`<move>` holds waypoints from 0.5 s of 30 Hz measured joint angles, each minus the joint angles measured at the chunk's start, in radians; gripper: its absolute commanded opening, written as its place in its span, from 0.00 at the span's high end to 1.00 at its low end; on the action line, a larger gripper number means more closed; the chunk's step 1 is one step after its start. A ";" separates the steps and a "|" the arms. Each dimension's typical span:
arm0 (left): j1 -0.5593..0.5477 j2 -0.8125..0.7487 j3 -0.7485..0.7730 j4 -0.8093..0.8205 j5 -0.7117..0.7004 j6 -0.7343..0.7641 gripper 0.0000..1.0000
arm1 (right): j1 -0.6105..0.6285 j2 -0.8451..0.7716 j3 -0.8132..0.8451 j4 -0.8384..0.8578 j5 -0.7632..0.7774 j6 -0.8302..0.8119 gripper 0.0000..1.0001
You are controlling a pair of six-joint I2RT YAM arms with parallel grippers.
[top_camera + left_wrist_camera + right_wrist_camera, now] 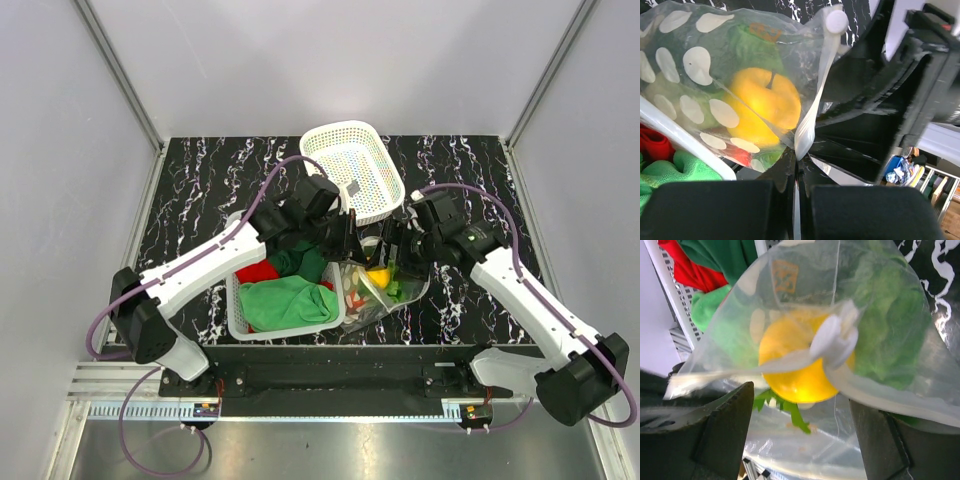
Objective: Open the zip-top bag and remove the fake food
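Both arms meet over the middle of the black marbled worktop (200, 190). The zip-top bag (370, 295) sits just right of the near basket (232, 312), and its top edge is pulled up toward the claws. In the left wrist view the bag lies against that basket's white rim. The left claw (797, 185) is clamped on the bag. Its two dark fingers (715, 210) are pressed together, and the white zip strip (807, 125) runs down into the seam between them. The slider (836, 21) sits at the upper end of that strip. The right claw (801, 410) is spread wide. Its fingers (725, 435) stand at either side of the bag's top, with the slider and zip strip in the gap, and I see no pinch on the plastic. The fake food is all inside the bag. The yellow ball (762, 105) is in the middle, right behind the slider in the right wrist view. The lettuce (890, 325) is beside it, and a red piece (737, 154) is low against the film. Other pieces are too blurred to name. The near basket holds a green cloth (285, 300) and a red cloth (262, 270). The far basket (345, 126) sits behind the claws, tilted, and only just clear of the bag.
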 measured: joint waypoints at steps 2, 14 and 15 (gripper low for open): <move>0.000 0.000 -0.005 0.009 0.003 -0.006 1.00 | 0.000 0.001 -0.032 0.039 0.000 0.006 0.13; 0.000 0.002 -0.016 0.045 0.027 -0.026 1.00 | 0.000 0.004 -0.154 0.205 -0.013 0.038 0.37; 0.000 0.002 -0.021 0.050 0.029 -0.029 1.00 | 0.000 0.004 -0.159 0.216 -0.007 0.037 0.46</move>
